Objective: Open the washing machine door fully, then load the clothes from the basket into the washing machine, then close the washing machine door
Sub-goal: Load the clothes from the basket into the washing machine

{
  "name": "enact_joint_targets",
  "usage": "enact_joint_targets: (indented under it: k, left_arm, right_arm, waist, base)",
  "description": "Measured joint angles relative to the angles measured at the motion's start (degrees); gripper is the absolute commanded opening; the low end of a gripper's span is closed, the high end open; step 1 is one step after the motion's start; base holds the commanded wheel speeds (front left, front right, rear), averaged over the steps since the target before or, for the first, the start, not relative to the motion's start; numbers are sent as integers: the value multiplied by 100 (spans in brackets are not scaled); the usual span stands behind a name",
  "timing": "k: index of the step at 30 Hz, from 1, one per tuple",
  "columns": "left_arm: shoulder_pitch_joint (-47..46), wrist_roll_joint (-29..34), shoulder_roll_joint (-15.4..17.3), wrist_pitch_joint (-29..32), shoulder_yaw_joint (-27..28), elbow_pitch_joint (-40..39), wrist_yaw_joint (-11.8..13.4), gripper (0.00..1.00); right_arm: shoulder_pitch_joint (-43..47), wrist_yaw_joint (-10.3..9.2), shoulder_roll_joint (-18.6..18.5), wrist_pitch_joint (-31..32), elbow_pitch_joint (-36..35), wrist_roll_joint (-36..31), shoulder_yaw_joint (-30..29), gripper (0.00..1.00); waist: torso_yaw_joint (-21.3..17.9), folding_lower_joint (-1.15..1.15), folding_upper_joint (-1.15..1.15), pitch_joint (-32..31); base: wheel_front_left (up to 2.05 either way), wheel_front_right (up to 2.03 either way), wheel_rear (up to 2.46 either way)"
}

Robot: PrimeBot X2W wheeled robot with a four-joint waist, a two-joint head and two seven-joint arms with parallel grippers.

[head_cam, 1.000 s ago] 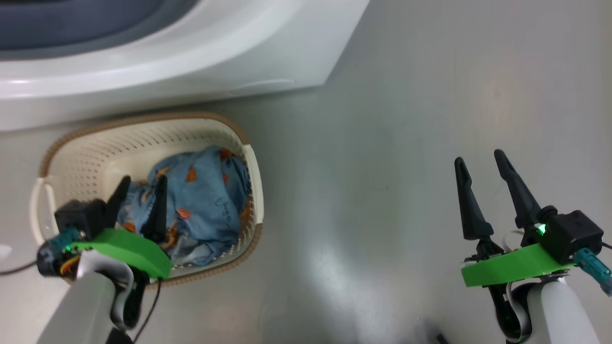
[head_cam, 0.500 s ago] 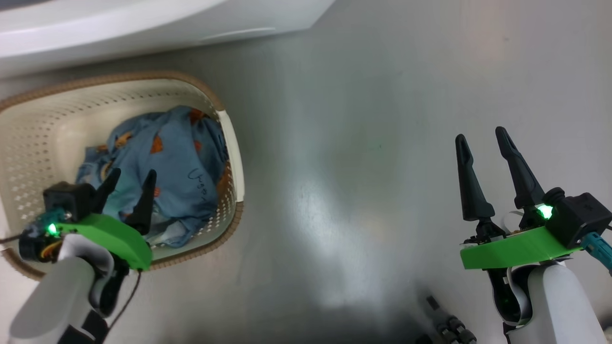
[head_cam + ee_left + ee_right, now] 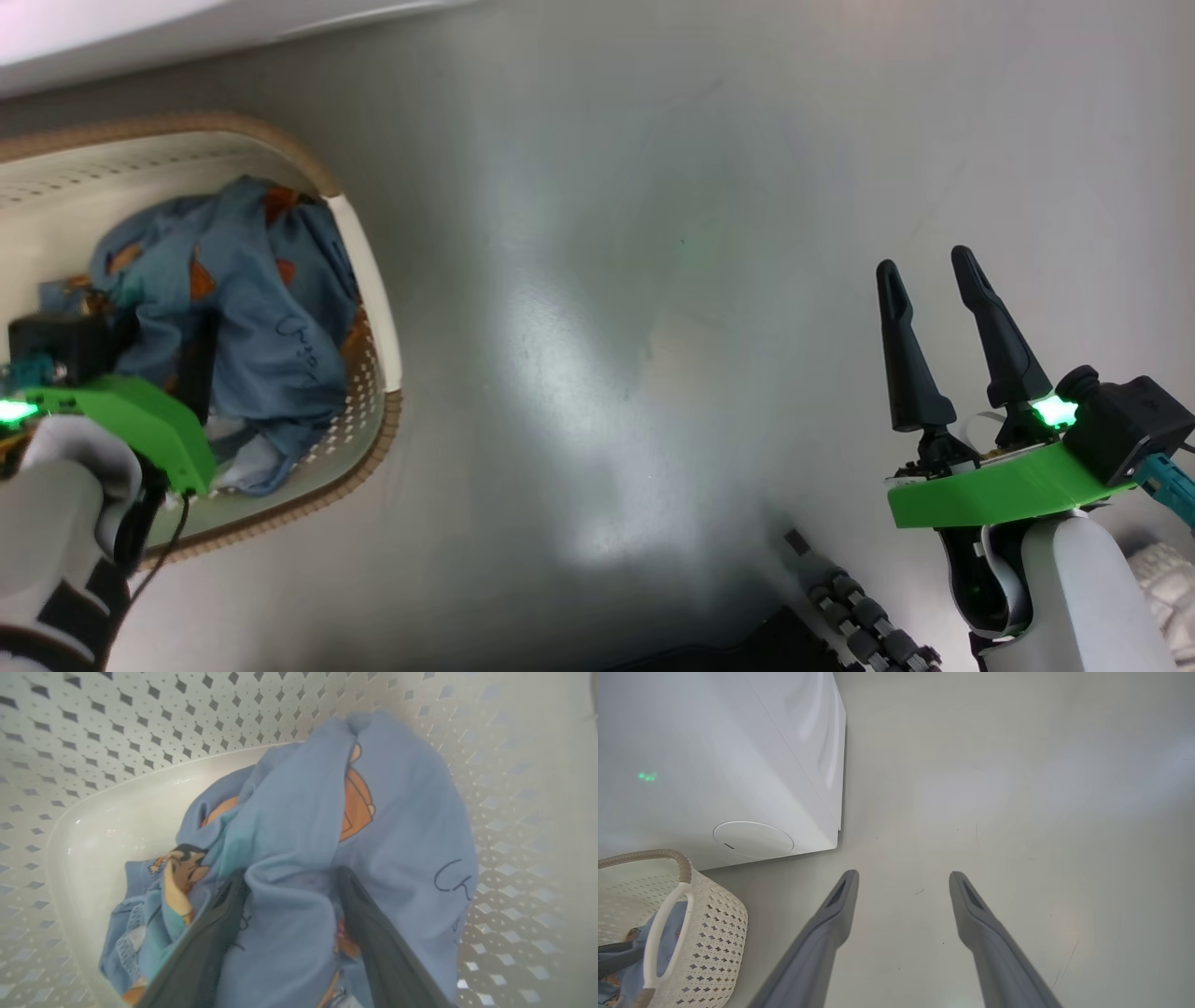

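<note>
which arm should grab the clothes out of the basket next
Left. The left gripper is down inside the basket, its open fingers straddling a fold of the clothes, so it likely only needs to close. The right gripper hangs open over bare floor, apart from the basket.

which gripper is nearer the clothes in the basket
Left. The left gripper is down in the basket, open and straddling a fold of the clothes; the right gripper hangs open over the floor, well away from them.

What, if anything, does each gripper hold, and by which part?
Nothing is gripped. The left gripper, open, straddles a fold of the clothes; the right gripper is empty.
</note>
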Motion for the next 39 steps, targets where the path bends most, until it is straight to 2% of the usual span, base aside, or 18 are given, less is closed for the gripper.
enact_joint_targets:
  k: [4,10,13,22,29,34,39]
  left_arm:
    - [-308,-127,-9,9,-185,203,0,100]
    - [-654,-334,-31,666,-470,829,0,100]
    - [-770,-410,-88,732,-602,895,0,0]
    - [-749,-859,-129,293,-972,633,0,0]
    - [-280,-1207,-142,43,-1113,88,0,0]
    - [144,-1193,-156,41,-637,-610,0,0]
    - [747,-730,-278,18,-29,-1166,0,0]
  right_arm:
    - [1,0,1,0,-25,40,59,100]
    - [0,0,4,0,-47,65,133,100]
    - [0,0,5,0,-42,118,132,100]
    - [-5,0,5,0,22,130,102,100]
    - [-25,0,5,-1,133,-3,-31,100]
    - [-21,0,4,0,238,-92,-79,100]
    - [5,0,3,0,319,-226,-116,100]
  waist:
    - [-127,0,0,119]
    - [-269,0,0,224]
    - [-287,0,0,208]
    - [-193,0,0,-65]
    - [-42,0,0,-514]
    - [110,0,0,-899]
    - [292,0,0,-1298]
  base:
    - [0,0,0]
    - [0,0,0]
    - [0,0,0]
    - [0,0,0]
    - [0,0,0]
    - [0,0,0]
    - [0,0,0]
